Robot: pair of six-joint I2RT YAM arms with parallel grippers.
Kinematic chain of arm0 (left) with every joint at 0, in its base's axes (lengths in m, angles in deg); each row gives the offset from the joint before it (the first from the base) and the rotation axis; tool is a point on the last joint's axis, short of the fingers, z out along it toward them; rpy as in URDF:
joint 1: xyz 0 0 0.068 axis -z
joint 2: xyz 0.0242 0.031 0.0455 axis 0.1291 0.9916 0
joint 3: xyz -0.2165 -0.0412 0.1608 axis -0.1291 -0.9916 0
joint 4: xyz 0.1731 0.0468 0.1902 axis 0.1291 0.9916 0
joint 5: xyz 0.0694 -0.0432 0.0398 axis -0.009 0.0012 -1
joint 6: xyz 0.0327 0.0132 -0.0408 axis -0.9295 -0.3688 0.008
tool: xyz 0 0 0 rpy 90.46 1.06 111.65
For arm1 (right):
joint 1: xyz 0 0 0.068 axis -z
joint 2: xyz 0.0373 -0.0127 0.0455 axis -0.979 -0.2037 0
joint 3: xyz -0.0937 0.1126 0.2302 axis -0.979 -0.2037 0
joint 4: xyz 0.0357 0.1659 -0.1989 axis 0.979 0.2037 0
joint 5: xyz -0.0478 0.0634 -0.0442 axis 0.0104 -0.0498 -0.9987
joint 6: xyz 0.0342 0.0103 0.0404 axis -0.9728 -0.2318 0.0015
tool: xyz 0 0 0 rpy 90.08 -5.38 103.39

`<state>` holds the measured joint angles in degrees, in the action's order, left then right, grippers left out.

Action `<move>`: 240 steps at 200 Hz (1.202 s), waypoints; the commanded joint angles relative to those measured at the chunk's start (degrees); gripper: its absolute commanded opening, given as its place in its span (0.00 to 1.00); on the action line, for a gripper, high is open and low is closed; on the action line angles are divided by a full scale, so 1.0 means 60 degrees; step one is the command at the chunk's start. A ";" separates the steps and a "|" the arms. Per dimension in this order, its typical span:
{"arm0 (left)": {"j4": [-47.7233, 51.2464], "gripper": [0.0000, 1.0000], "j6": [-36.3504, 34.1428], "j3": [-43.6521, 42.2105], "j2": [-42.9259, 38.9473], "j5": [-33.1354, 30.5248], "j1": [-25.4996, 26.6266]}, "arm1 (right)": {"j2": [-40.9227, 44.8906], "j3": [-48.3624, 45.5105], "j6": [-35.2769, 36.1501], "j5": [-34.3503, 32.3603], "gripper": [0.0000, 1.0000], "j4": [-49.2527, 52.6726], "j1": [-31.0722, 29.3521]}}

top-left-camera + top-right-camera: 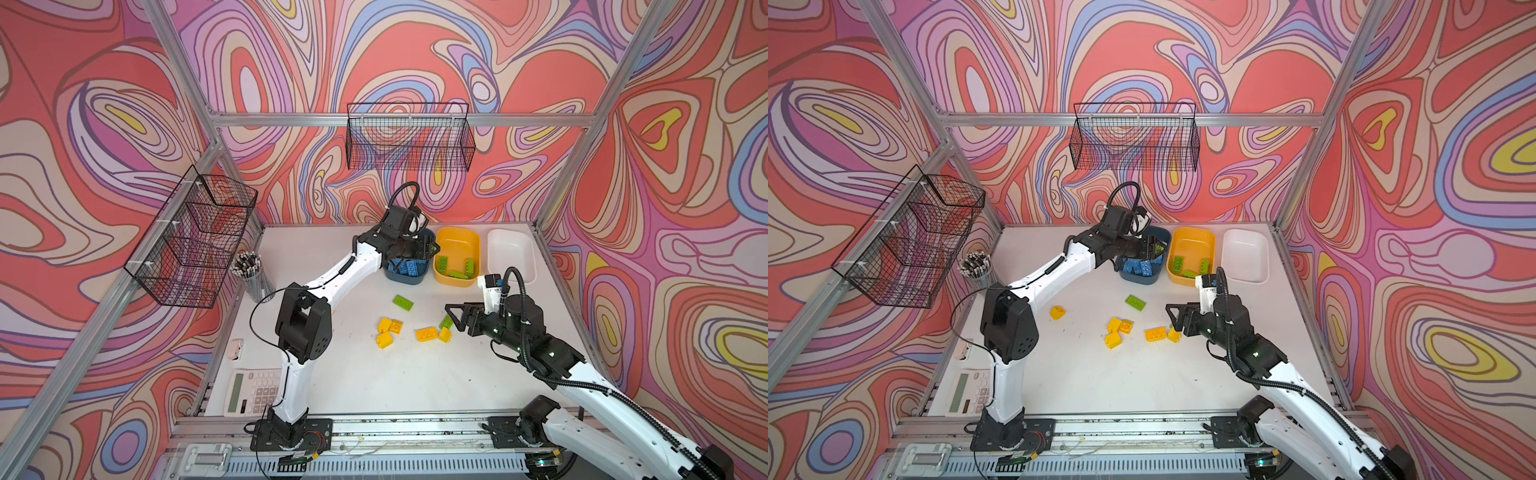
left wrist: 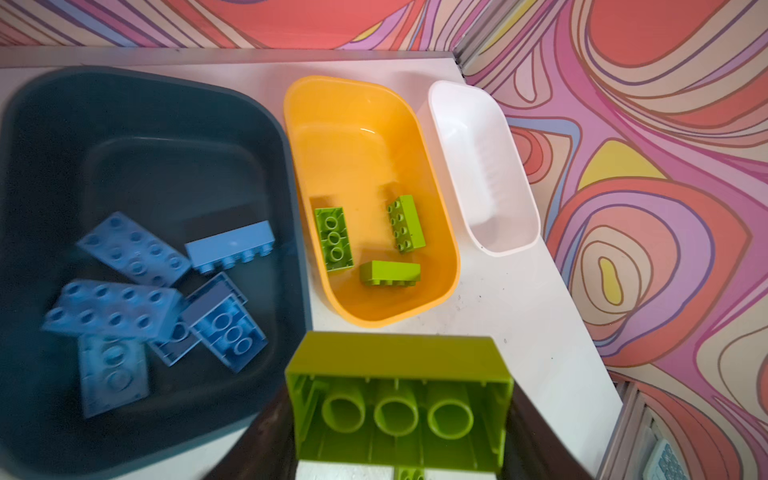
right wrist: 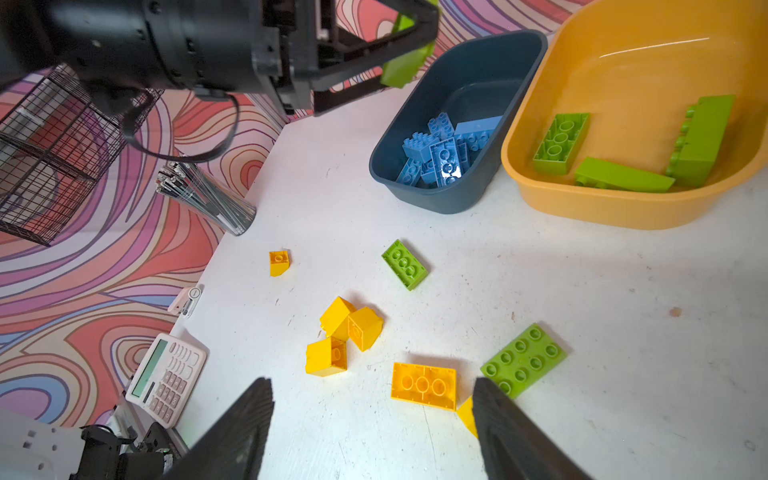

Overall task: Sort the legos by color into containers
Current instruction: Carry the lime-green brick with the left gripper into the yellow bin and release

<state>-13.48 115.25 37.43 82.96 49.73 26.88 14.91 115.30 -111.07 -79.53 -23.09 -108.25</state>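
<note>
Fingers [image 1: 423,249] of your left gripper [image 1: 430,249] are part-closed on a lime green brick [image 1: 1159,248], held in the air over the dark blue tub [image 1: 405,279], at its side toward the yellow-orange tub [image 1: 455,281]. Both top views show three smooth, round-cornered plastic tubs in a row at the back of the white table [image 1: 374,382] — blue, orange, then a white tub [image 1: 512,253]. Your right gripper [image 1: 454,318] hangs low over the table, jaws spread with nothing between them, just beside a small yellow brick [image 1: 445,335] and a green studded brick [image 1: 446,321].

From your left wrist, the held brick shows its hollow underside with three round tubes, pinched between dark fingers. Blue bricks [image 2: 133,249] lie jumbled in the blue tub, some studs up, some hollow side up. Three lime bricks [image 2: 332,239] lie apart from each other in the orange tub.

From your right wrist, the ribbed black fingers stand wide apart above the scuffed tabletop. A long yellow brick [image 3: 424,385] lies hollow side up near them. Three chunky yellow bricks [image 3: 345,332] huddle together, touching, and a lone yellow brick [image 3: 279,262] sits well apart. An upturned green brick [image 3: 404,264] lies between that huddle and the blue tub.
</note>
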 commanded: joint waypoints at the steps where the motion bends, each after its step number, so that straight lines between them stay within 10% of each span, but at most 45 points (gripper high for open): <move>1: -0.1061 0.43 0.0588 0.0692 0.0683 0.0740 0.0081 | 0.0084 -0.0019 -0.0181 0.0027 0.80 0.0227 -0.0028; 84: -0.0960 0.46 0.1682 0.4431 0.4069 0.1471 0.0314 | -0.0645 0.0371 0.0125 0.0123 0.80 0.0057 -0.0039; 156: -0.0421 0.73 0.1282 0.5006 0.4394 0.1052 0.0303 | -0.1251 0.0622 0.0170 0.0045 0.80 -0.0094 -0.0040; 240: -0.0110 0.81 0.0882 0.4952 0.3791 0.0693 0.0208 | -0.1049 0.0627 -0.0169 -0.0382 0.80 0.0548 -0.0034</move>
<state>-15.77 121.96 66.06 109.17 55.28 28.52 7.68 117.77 -111.05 -80.08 -21.99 -108.25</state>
